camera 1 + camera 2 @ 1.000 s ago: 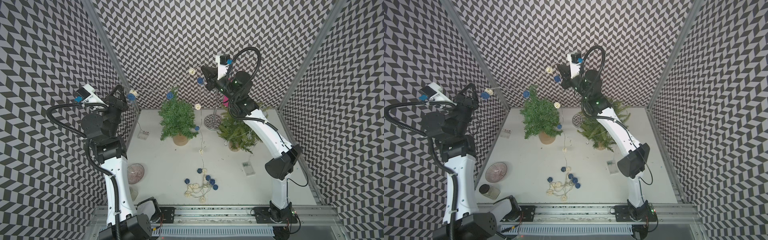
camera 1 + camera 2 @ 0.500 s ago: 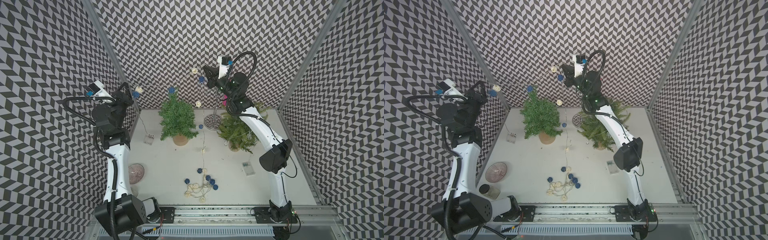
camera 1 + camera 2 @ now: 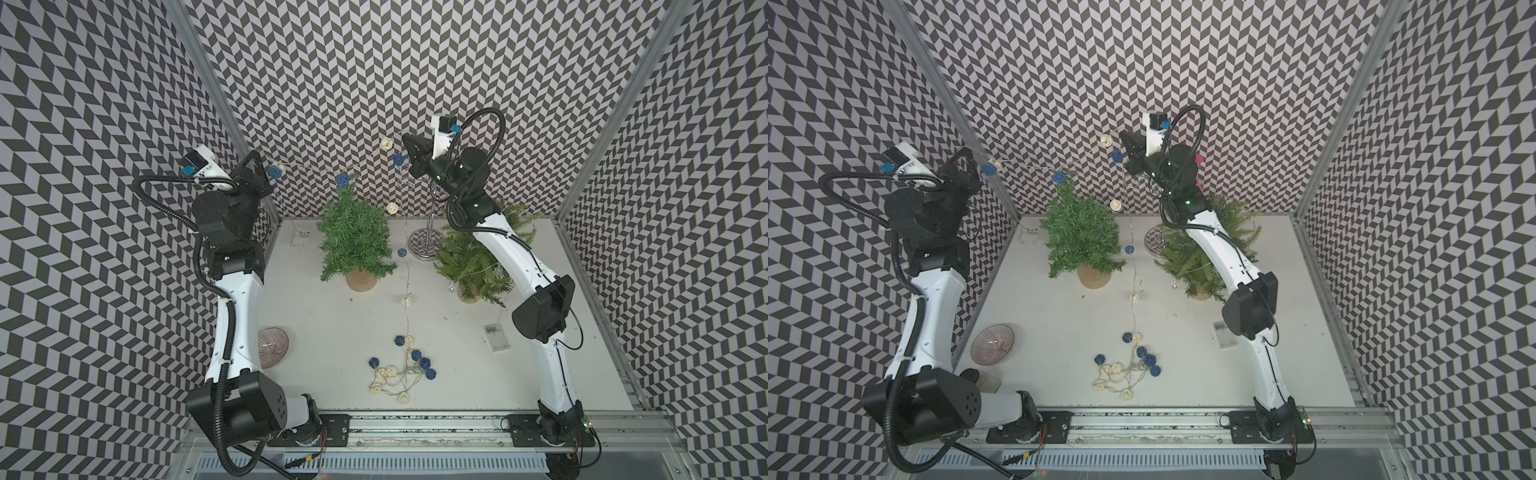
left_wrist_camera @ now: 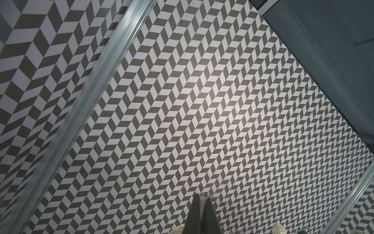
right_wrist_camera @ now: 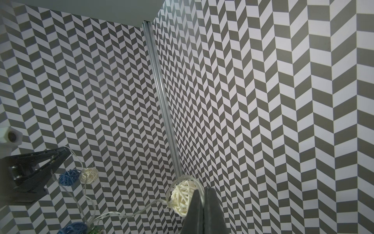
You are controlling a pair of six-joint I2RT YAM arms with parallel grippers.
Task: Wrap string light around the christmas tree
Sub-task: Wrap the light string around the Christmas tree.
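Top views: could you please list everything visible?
string light: one, blue and cream balls, strung high across the back, rest heaped at front
Christmas tree: one, green, back centre
second tree: one, green, back right
metal stand: one, silver, between the trees
bowl: one, pinkish, front left
boxes: two, clear, back left and front right
jar: one, clear with a black lid, near bowl
left gripper: one, black, shut on string light
right gripper: one, black, shut on string light

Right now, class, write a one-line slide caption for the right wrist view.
Right fingers pinch the string light beside a cream ball; its strand runs to the left fingers.
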